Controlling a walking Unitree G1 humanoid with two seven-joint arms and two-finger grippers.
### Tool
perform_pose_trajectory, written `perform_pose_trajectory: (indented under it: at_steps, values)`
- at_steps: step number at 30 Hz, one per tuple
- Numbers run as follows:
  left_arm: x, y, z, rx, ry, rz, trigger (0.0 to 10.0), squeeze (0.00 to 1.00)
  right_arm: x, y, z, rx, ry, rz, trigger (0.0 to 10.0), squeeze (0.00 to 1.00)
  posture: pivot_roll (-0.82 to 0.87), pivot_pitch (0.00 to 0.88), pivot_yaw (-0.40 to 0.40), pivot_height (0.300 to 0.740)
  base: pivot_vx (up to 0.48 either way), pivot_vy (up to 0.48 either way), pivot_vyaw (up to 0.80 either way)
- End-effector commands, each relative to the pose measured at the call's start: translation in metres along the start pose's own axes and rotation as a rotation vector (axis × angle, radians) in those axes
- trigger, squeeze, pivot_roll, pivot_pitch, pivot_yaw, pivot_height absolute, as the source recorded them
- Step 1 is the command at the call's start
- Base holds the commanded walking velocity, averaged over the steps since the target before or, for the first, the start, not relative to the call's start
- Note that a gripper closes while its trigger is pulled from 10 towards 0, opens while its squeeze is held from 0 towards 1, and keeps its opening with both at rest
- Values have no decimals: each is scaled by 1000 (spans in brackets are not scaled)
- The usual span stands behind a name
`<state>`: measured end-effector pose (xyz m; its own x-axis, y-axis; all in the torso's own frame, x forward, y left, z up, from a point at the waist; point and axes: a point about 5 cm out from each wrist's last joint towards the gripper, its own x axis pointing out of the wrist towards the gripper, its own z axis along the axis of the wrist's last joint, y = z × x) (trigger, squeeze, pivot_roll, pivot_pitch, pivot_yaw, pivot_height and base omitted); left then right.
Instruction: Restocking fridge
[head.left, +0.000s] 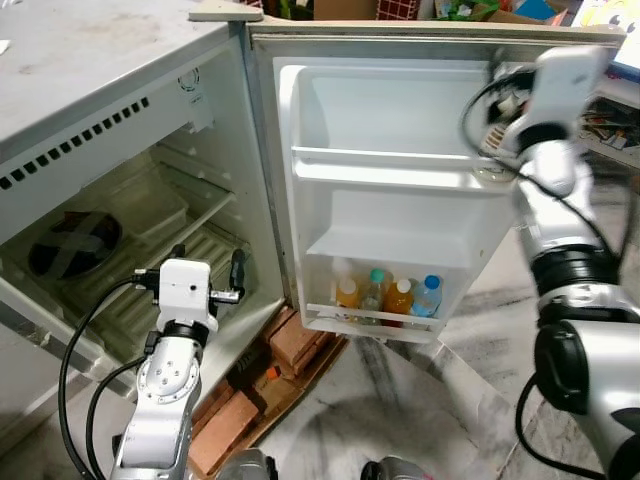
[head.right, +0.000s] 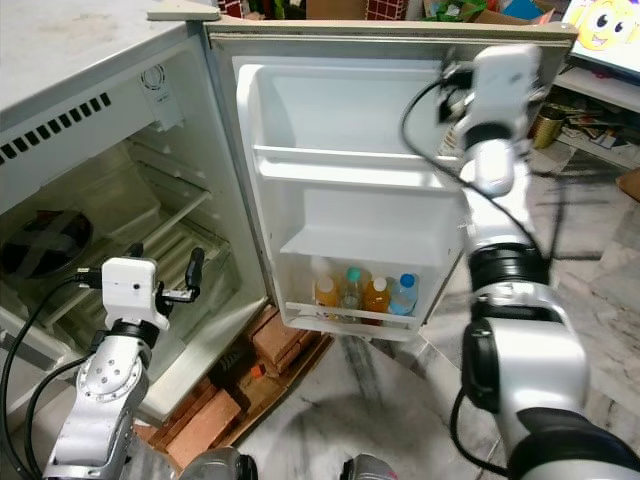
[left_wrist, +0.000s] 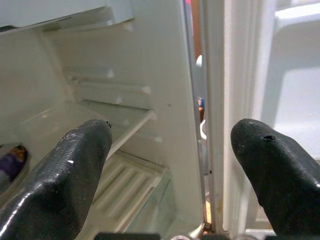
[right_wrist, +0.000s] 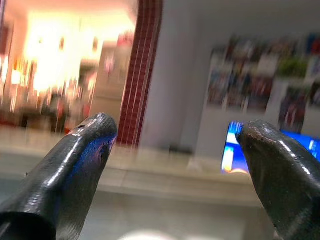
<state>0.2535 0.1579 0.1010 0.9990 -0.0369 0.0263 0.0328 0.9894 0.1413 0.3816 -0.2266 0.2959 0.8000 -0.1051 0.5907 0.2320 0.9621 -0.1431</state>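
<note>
The fridge stands open, its white door (head.left: 400, 130) swung wide. The door's upper shelves are bare but for something at the outer end. Its bottom shelf holds several bottles (head.left: 385, 295): two with orange drink, two clear with teal and blue caps. My left gripper (head.left: 208, 262) is open and empty, low in front of the fridge's inner compartment, close to the ribbed glass shelf (left_wrist: 125, 185). A dark round dish (head.left: 72, 245) lies deeper inside on the left. My right arm (head.left: 560, 85) is raised by the door's top outer corner; its gripper (right_wrist: 175, 145) is open and empty, facing out into the room.
Red bricks (head.left: 290, 345) and cardboard prop up the fridge's base. A marble floor (head.left: 420, 410) spreads before the door. Cluttered shelves (head.right: 600, 90) stand at the right, behind my right arm. The fridge's hinge post (left_wrist: 215, 115) lies just beyond my left fingers.
</note>
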Motion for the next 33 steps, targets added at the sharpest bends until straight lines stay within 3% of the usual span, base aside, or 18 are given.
perform_pose_trajectory:
  at_steps: [1,7,11,12,13,14,20,26,33]
  values:
    - [2,-3,0,7,4,-6,10000,0,-8,2,4,33,-48,34,10000,1000,104,52,31,740,0,0,0]
    - [2,-4,-2,20,12,-11,10000,0,-26,9,10,-9,-96,90,10000,1000,100,47,40,740,0,0,0]
    - [3,0,-3,41,18,-12,10000,0,-50,19,21,-43,-138,124,10000,890,95,39,49,740,0,0,0]
    - [3,1,-3,46,19,-10,10000,0,-56,22,25,-59,-156,138,10000,322,94,39,50,740,0,0,0]
    - [4,3,-4,50,20,-8,10000,0,-61,25,27,-67,-167,147,10000,247,91,38,53,740,0,0,0]
    - [5,4,-4,53,22,-5,10000,0,-67,29,30,-76,-175,163,10000,0,89,37,53,740,0,0,0]
    - [8,1,0,46,4,-5,10000,0,-80,38,25,-87,-129,180,10000,0,85,36,56,740,-323,0,0]
    - [9,1,1,46,-4,-6,10000,0,-99,55,0,31,71,319,10000,0,88,33,51,740,-291,0,0]
    - [8,3,-1,50,3,0,10000,0,-119,52,-25,45,196,367,10000,0,84,33,48,740,-224,0,0]
